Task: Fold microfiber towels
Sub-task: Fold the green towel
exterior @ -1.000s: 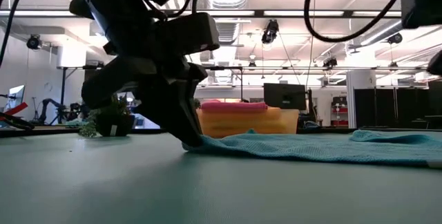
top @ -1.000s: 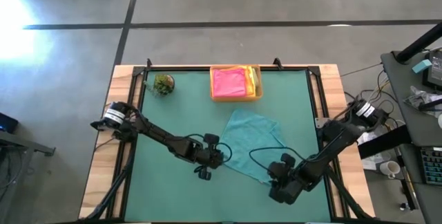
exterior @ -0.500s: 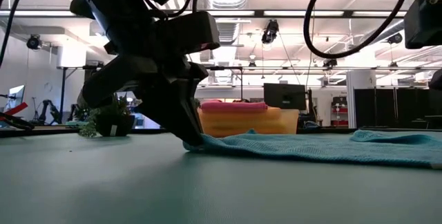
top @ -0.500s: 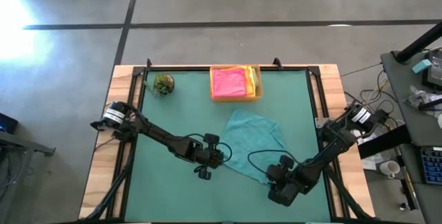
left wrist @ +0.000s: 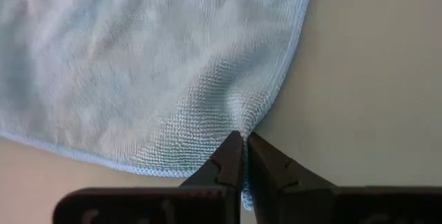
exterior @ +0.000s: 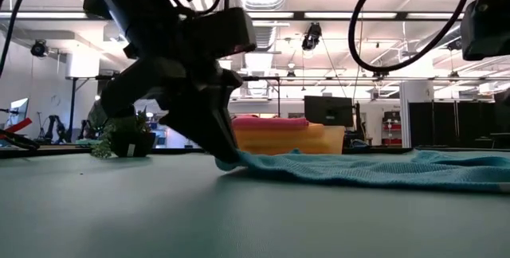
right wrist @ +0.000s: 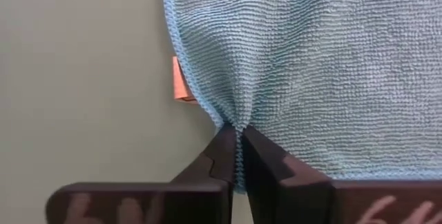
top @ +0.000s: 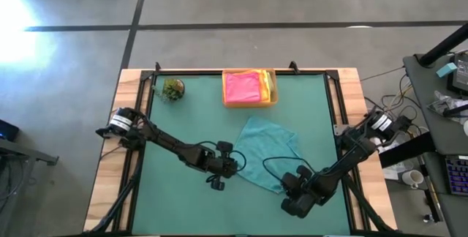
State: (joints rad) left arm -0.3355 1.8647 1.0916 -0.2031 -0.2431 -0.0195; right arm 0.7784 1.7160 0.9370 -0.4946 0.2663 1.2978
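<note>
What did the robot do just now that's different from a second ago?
The right gripper came down and closed on the near edge of the teal towel. The left gripper stayed shut on the towel's left corner. The tray of folded towels and the plant ball didn't move.

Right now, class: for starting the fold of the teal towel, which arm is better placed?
Neither alone. The left gripper and the right gripper are each shut on a corner of the teal towel, so both should probably lift together.
</note>
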